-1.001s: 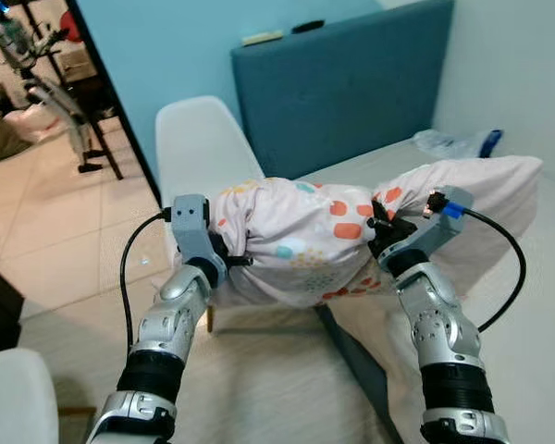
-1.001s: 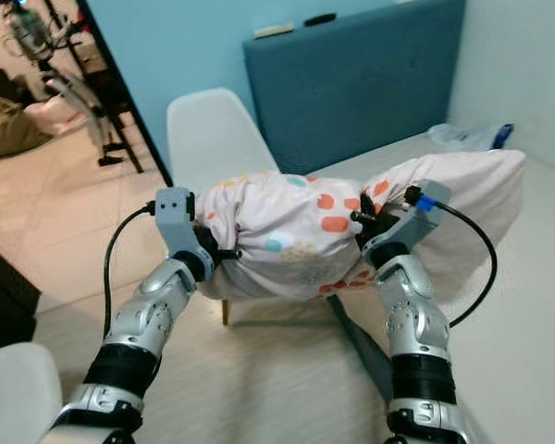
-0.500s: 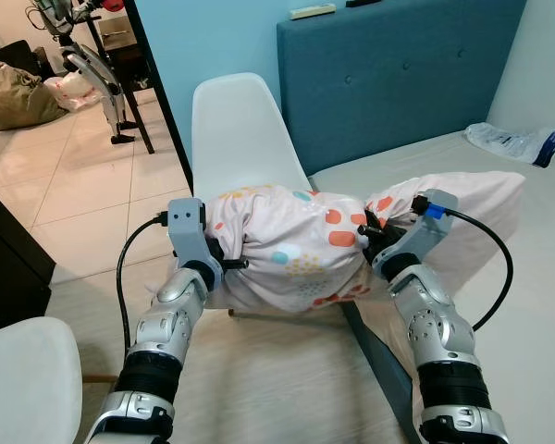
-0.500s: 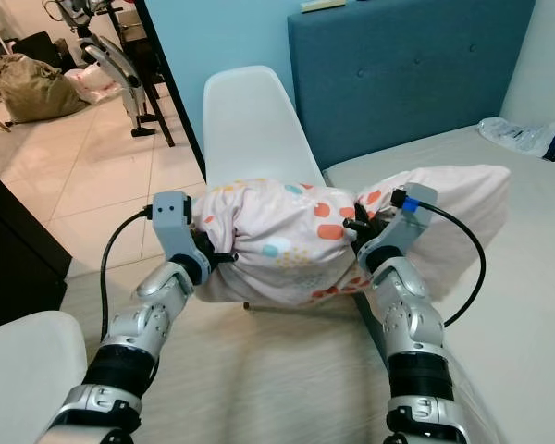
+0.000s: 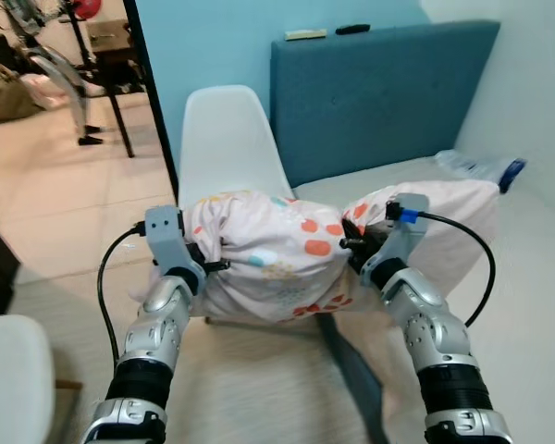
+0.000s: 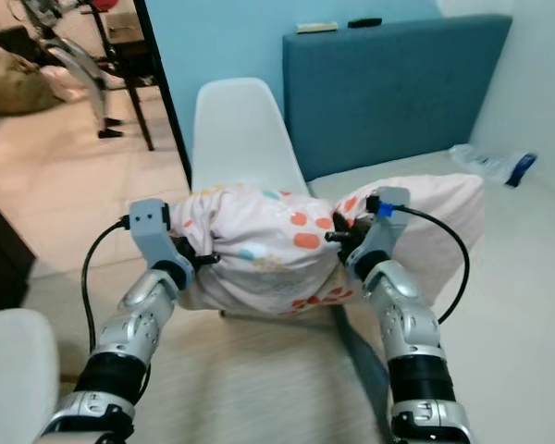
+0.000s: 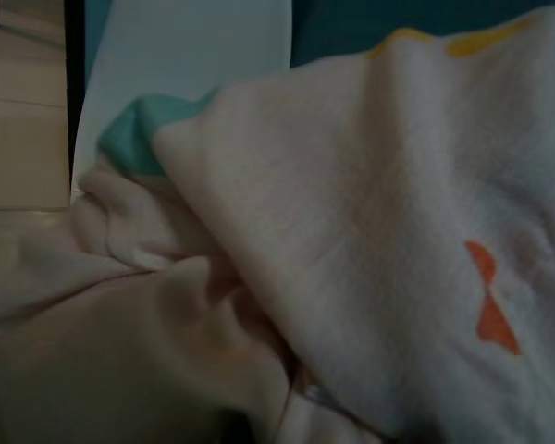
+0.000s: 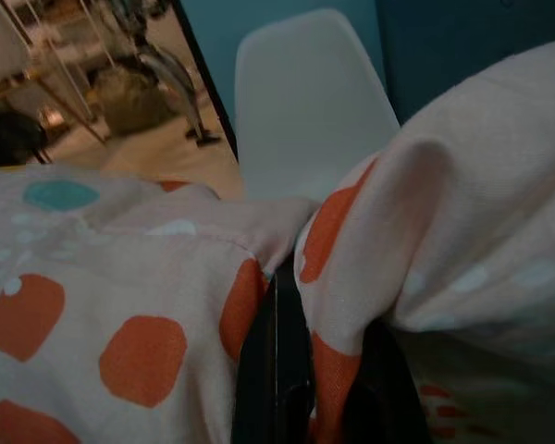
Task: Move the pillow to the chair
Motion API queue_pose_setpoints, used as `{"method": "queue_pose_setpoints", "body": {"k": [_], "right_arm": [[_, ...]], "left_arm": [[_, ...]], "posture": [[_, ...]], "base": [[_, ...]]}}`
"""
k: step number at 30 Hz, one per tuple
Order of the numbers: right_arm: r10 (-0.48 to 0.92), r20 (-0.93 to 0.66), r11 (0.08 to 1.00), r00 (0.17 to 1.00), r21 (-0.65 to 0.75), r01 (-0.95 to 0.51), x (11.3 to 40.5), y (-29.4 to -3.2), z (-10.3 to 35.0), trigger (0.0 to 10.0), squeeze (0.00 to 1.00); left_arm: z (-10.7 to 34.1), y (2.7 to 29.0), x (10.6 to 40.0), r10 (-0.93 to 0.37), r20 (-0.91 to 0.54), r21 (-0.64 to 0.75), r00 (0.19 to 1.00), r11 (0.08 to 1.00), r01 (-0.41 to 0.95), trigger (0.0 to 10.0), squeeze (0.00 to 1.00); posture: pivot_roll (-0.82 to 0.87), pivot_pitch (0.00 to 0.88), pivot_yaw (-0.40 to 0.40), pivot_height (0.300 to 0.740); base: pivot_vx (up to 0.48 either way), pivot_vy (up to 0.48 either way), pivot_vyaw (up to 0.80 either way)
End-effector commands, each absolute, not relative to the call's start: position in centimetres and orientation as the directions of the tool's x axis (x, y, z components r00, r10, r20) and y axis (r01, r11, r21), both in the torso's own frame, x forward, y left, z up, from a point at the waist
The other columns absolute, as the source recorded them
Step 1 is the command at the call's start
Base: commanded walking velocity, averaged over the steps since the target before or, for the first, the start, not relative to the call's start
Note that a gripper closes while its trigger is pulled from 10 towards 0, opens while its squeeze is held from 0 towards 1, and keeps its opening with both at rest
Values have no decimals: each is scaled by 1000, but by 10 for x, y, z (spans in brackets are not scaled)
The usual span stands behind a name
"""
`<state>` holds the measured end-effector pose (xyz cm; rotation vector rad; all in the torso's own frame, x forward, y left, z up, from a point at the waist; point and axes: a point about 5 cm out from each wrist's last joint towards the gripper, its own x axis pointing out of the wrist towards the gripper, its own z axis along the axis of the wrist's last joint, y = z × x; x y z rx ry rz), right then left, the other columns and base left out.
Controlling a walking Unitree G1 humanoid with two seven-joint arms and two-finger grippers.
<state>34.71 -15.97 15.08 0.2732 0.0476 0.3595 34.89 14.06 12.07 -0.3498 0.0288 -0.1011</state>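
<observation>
Left arm: raised forward, left gripper (image 5: pixel 213 265) pinching pillow (image 5: pixel 268 254) | Right arm: raised, right gripper (image 5: pixel 351 248) likewise clamped.

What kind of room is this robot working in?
Most likely a bedroom in a home. There is a bed with a bare mattress and a blue padded headboard, a spotted pillow held between both grippers, and a white chair by the doorway onto a tiled floor.

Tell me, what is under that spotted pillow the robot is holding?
The spotted pink pillow, held between left gripper and right gripper, covers the white plastic chair's seat. Only the chair's backrest shows; the seat surface is hidden.
</observation>
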Motion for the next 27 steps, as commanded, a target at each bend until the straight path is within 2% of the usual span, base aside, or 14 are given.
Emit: {"method": "queue_pose_setpoints", "body": {"k": [1,8,20,27], "right_arm": [[429,35,873,903,243,-424,351,-146,162,10000,0],[411,73,873,909,257,-415,356,-142,167,10000,0],[390,121,863,913,298,-408,353,-142,167,10000,0],[442,144,841,885,276,-465,351,-134,170,10000,0]], "left_arm": [[123,135,348,-108,11,-340,994,934,106,10000,0],[119,136,339,-101,31,-322,994,941,105,10000,0],[137,160,349,-55,77,-261,996,962,73,10000,0],[140,161,349,-44,87,-263,995,963,66,10000,0]], "posture": [[-96,0,-112,728],[-78,0,-93,728],[-93,0,-47,728],[-89,0,-48,728]], "base": [[0,0,0],[0,0,0],[0,0,0],[252,0,0]]}}
